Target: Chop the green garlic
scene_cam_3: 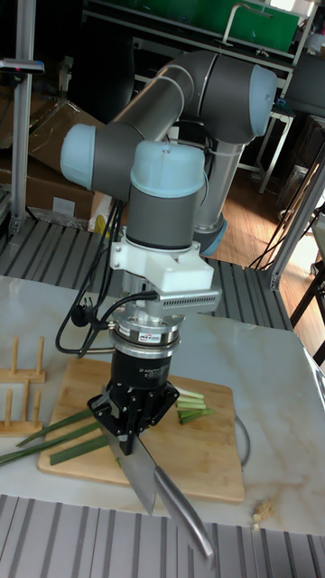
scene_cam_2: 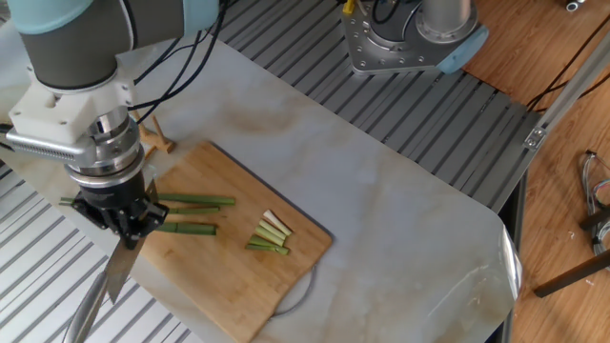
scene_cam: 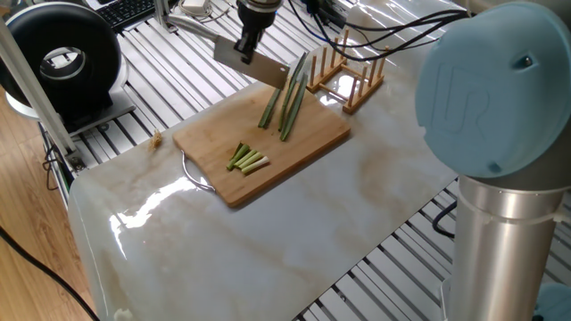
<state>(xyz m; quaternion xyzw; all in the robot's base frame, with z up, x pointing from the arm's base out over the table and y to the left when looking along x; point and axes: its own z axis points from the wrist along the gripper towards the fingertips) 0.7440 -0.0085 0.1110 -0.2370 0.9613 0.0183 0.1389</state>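
Long green garlic stalks (scene_cam: 284, 105) lie side by side on the wooden cutting board (scene_cam: 303, 147), their leafy ends hanging over its far edge. A small heap of short cut pieces (scene_cam: 247, 160) rests nearer the board's front. My gripper (scene_cam: 245, 46) is shut on a knife (scene_cam: 261, 70), held in the air over the board's far-left edge, partly above the stalks. In the other fixed view the gripper (scene_cam_2: 129, 233) hangs over the board's edge beside the stalks (scene_cam_2: 195, 200), with the knife (scene_cam_2: 116, 274) pointing down and off the board. The tall fixed view shows gripper (scene_cam_3: 126, 440), knife (scene_cam_3: 143, 483) and cut pieces (scene_cam_3: 191, 406).
A wooden peg rack (scene_cam: 346, 69) stands just past the board's far corner. A black round device (scene_cam: 62, 58) and a keyboard (scene_cam: 125, 11) sit at the far left on slatted metal. The arm's base (scene_cam_2: 410, 38) is across the marble table. A small scrap (scene_cam: 156, 138) lies left of the board.
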